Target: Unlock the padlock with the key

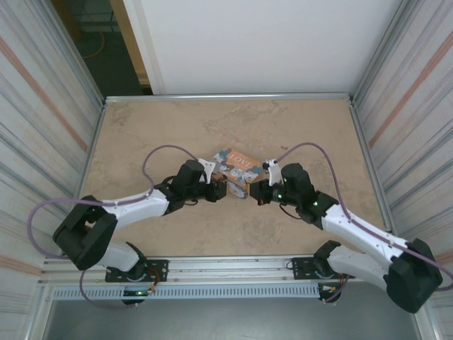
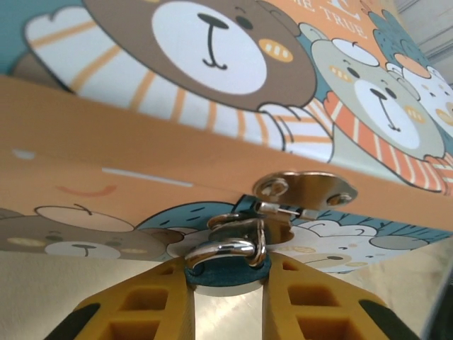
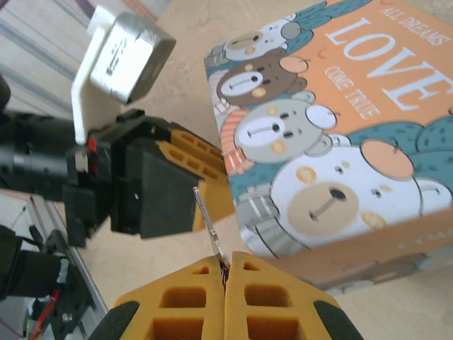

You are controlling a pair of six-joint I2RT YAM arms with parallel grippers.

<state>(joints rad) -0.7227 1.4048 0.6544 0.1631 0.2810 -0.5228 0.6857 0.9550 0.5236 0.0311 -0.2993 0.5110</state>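
The padlock (image 2: 228,246), hung on the hasp (image 2: 306,190) of the orange box (image 3: 340,127), was gripped by the left tool (image 2: 226,280); the key (image 3: 207,216) was pinched in the closed right tool (image 3: 226,273). It was held just beside the box.

— Where do we find the tiny blue-bodied padlock with a silvery shackle (image 2: 230,273)?
— Lower centre of the left wrist view; we see its shackle arched above the body.
— And the thin metal key (image 3: 207,219)?
— Lower centre of the right wrist view, nearly upright, tip leaning up-left.
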